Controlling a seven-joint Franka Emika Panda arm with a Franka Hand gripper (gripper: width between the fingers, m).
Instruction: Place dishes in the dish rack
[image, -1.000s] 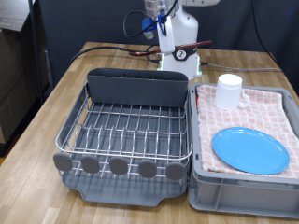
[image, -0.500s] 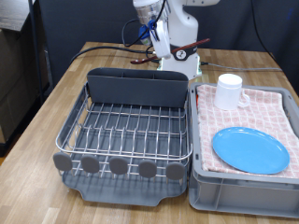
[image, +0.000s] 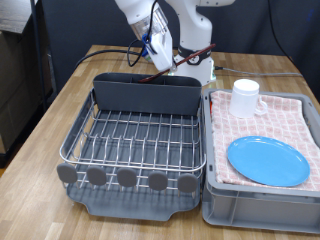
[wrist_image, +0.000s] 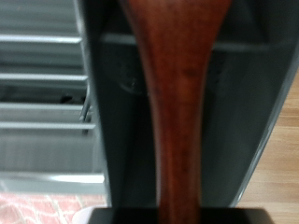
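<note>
Above dark caddy (image: 146, 92), tilted gripper (image: 158, 57) grips wooden spoon (wrist_image: 177, 103).

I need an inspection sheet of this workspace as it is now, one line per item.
Surface: wooden table.
Job's things: silver wire dish rack with dark grey caddy; light-blue round plate and white mug lie on the pink checkered cloth in the grey bin; brown wooden spoon in the gripper.
Clutter: nothing seen.
Grippers: gripper above the caddy, holding the spoon.
Cables: dark cables behind the rack.
Surroundings: dark cabinet.
</note>
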